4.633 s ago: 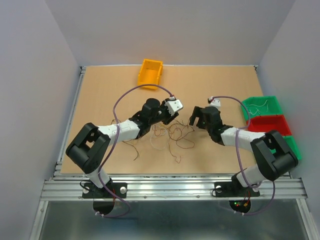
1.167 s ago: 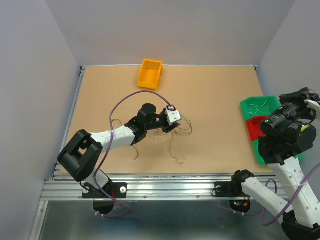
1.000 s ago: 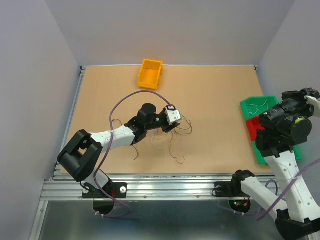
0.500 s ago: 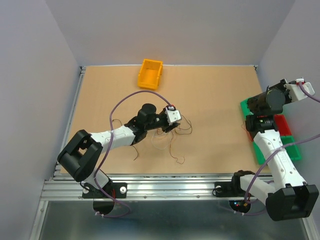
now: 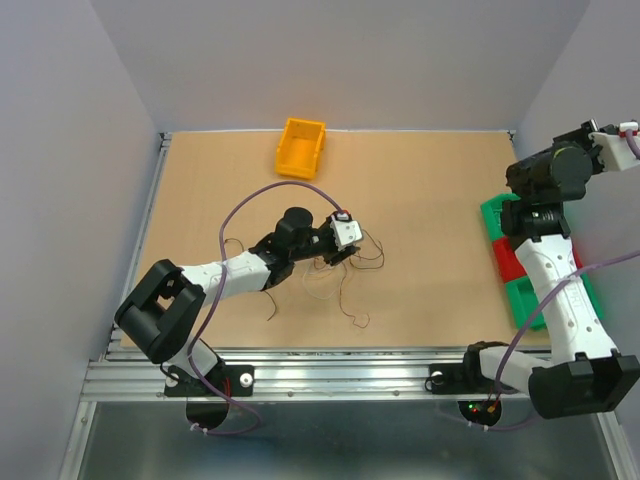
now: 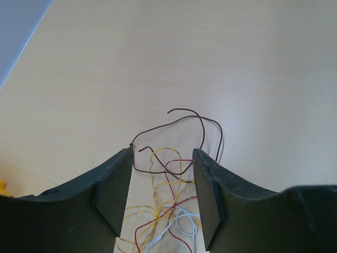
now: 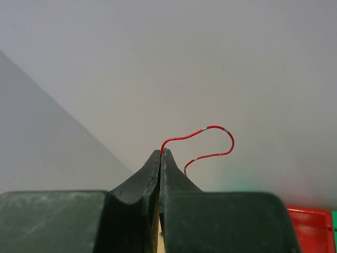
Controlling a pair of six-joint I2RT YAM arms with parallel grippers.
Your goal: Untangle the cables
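Since half a second ago the right arm has swung higher and closer to the side wall; a few seconds back it was down at the pile, facing the other arm. The left arm has not shifted in the last second.

The right claw (image 7: 162, 153) is pinched fully closed, tips pressed together. A thin red wire (image 7: 216, 128) curls out from between them in a small loop, hanging in the air against the grey wall (image 7: 158, 63). Below that raised arm, at the table's right edge, sit a green bin (image 5: 500, 212) and a red bin (image 5: 503, 258).

The left claw (image 6: 161, 155) is about half open and grips nothing. It is low over the tangle of wires (image 6: 158, 215), with yellow, red and white strands lying knotted between its two fingers. A brown wire (image 6: 184, 110) loops out just past the tips onto the tan table (image 5: 430, 190). From above, this tangle lies near the middle of the table, with loose ends trailing toward the near edge. An orange bin (image 5: 300, 147) stands well apart at the far edge.
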